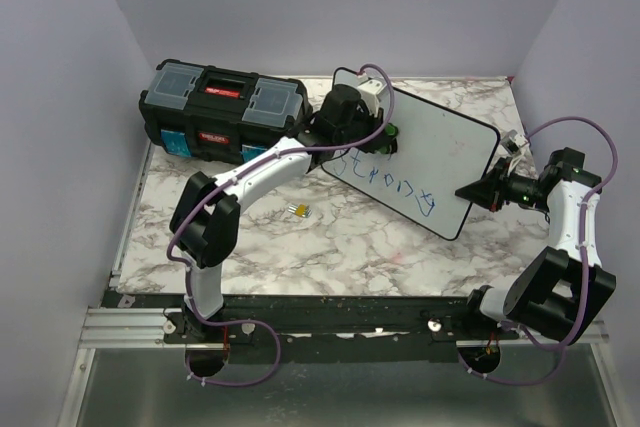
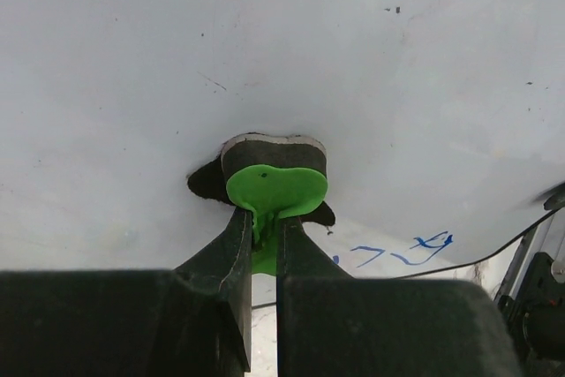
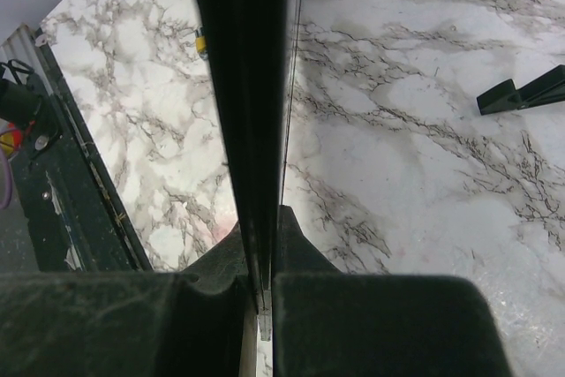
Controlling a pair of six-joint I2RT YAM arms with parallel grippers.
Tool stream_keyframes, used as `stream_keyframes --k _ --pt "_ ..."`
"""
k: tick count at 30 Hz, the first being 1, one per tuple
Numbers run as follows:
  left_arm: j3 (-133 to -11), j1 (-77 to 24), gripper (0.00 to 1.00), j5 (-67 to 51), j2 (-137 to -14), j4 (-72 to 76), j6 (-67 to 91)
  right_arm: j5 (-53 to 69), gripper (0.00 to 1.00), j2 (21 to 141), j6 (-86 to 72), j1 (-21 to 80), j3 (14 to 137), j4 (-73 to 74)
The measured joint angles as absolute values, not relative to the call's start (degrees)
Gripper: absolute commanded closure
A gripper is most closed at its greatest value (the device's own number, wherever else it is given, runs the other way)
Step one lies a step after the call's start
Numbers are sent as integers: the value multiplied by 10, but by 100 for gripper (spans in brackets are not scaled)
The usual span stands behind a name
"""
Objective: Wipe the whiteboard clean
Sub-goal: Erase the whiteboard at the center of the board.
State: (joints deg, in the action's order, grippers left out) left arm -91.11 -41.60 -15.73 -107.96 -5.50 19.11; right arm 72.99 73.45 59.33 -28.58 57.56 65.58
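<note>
The whiteboard [image 1: 440, 142] stands slanted across the back right of the marble table, with blue lettering [image 1: 388, 183] along its near edge. My left gripper [image 1: 385, 134] is shut on a green eraser [image 2: 275, 187], whose dark felt pad presses on the white surface [image 2: 353, 59]. Blue strokes [image 2: 406, 249] show just right of the left gripper [image 2: 265, 218]. My right gripper [image 1: 478, 191] is shut on the board's right edge. In the right wrist view that black rim [image 3: 243, 86] runs edge-on out of the right gripper [image 3: 263, 236].
A black toolbox [image 1: 220, 107] stands at the back left, close behind the left arm. A small yellow object [image 1: 299, 211] lies on the marble table [image 1: 330, 247] near the board's left corner. Two black wedge feet [image 3: 530, 90] show in the right wrist view.
</note>
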Motion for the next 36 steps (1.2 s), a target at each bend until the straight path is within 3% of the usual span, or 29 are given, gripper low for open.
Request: stream_keyframes --k 13,28,36 --pt "-773 -426 100 -164 -1068 43 215 730 99 735 586 -286 575 656" --pt "-925 -420 100 -160 -1075 -38 193 729 99 734 596 -285 575 656" --pt "-850 -425 100 -161 -1072 26 206 730 99 734 582 -286 574 660"
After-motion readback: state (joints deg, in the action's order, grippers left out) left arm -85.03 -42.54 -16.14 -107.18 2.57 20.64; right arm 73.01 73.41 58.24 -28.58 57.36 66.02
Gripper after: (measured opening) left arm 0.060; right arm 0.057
